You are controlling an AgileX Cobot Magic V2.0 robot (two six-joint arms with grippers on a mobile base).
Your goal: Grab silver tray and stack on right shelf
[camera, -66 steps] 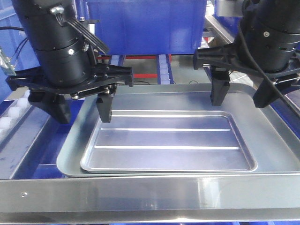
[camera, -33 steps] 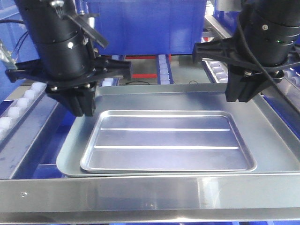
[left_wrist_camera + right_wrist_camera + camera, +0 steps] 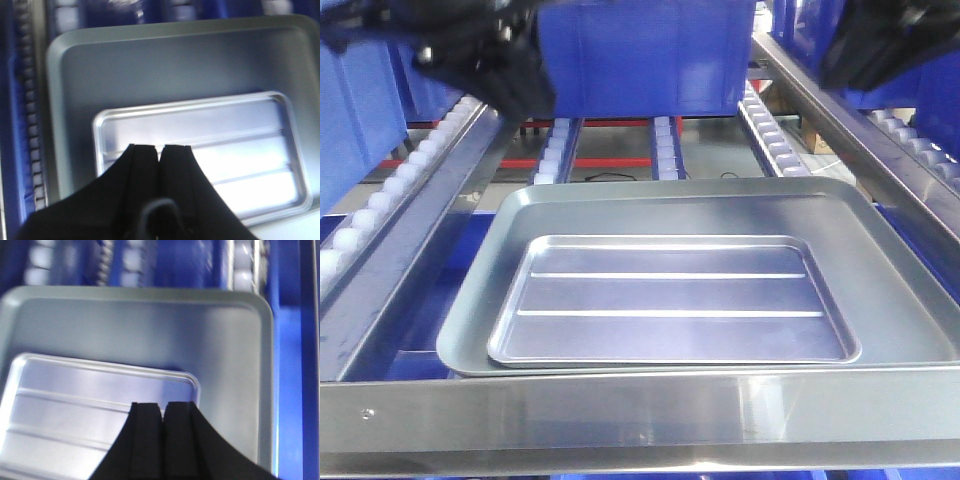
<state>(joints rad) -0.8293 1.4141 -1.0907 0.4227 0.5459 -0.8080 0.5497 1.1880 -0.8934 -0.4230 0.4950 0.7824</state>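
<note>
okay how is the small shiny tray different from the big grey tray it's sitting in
The silver tray is clearly smaller than the grey tray and lies inside it, toward the front-left. The silver tray is shiny and mirror-bright; the grey tray is duller and matte. The silver tray has two long raised ridges across its base; the grey tray's base looks plain. Both are rectangular metal trays with rounded corners and low rims, lying flat on the central shelf.

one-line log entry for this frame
left gripper: shut, empty | right gripper: shut, empty | silver tray: nested in grey tray
</note>
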